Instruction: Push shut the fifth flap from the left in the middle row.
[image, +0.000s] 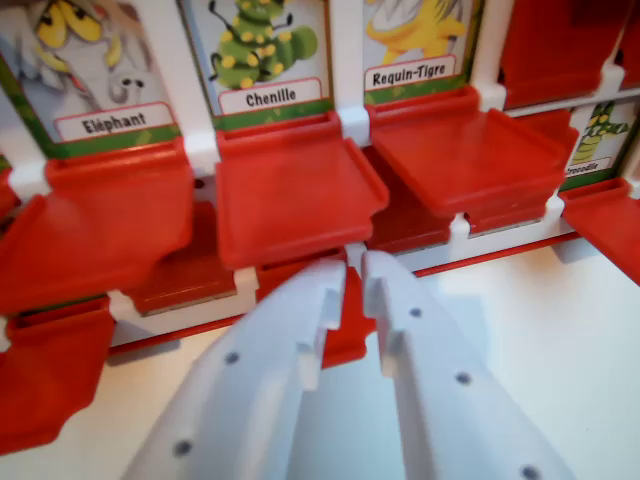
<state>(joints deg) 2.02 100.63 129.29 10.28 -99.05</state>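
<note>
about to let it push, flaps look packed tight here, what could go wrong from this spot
1. The hand sits at the seam between the Chenille flap and the Requin-Tigre flap, so a push could slip between them or move the wrong one.
2. Its fingers are nearly closed and narrow, so they might wedge in that gap.
3. A lower-row red flap lies right behind the fingertips and could be knocked too.
</note>
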